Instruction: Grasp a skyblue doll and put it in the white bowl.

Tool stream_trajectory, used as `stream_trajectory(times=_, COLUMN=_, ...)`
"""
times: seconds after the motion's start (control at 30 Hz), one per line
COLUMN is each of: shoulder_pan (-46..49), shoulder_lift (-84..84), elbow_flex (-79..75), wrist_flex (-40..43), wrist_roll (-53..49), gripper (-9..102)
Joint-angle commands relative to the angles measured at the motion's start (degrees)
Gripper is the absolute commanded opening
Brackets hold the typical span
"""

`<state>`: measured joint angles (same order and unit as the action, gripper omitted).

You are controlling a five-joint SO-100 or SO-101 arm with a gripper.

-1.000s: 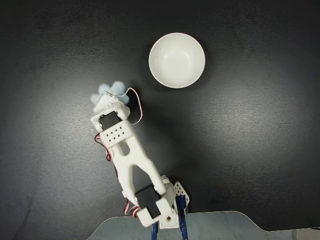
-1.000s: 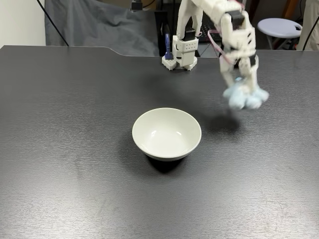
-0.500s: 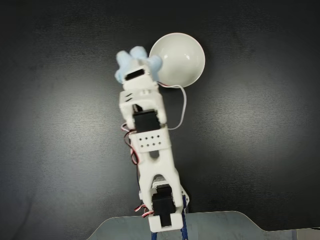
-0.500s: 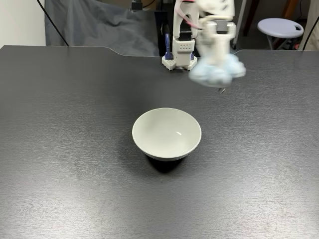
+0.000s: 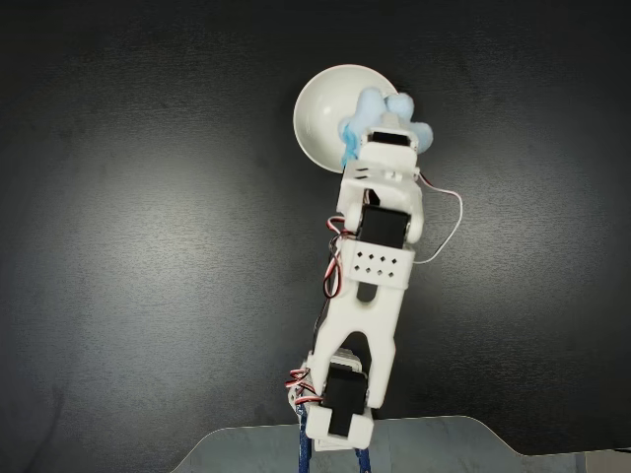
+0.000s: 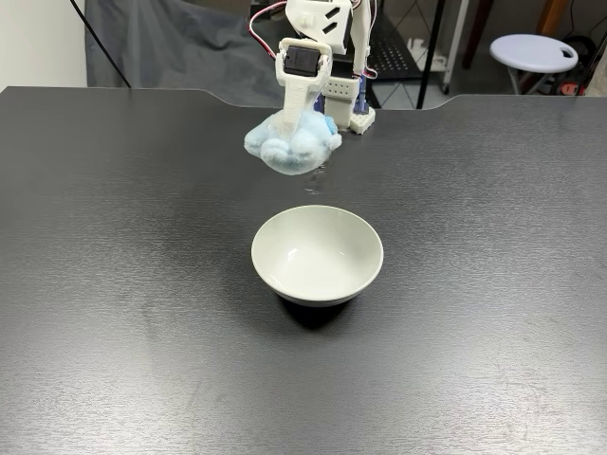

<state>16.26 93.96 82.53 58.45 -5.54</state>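
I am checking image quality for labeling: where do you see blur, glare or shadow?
In the fixed view from above, the fluffy pale-blue plush doll looks soft and the glossy round white bowl bright. In the fixed side view, the doll is slightly blurred and a dark shadow lies under the bowl.

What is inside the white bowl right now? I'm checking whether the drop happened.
Nothing: the white bowl shows a bare interior. The skyblue doll hangs above in the pincer.

the arm (image 5: pixel 370 296) is showing white printed plastic links, black servo blocks set into them, a plate dotted with two rows of small holes, red and white cables looping alongside, and blue clamps at its base (image 6: pixel 358 112).
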Motion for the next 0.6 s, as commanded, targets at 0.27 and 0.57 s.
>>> stream_trajectory(times=0.27, shoulder_pan=-2.64, shoulder_lift=-6.68, elbow_flex=-4.13, wrist_flex=-16.96, wrist_roll=0.62, gripper=-1)
stream_trajectory(times=0.57, shoulder_pan=-8.88, shoulder_lift=-10.72, elbow_flex=-4.22, wrist_flex=-17.4, wrist_roll=0.62, gripper=-1)
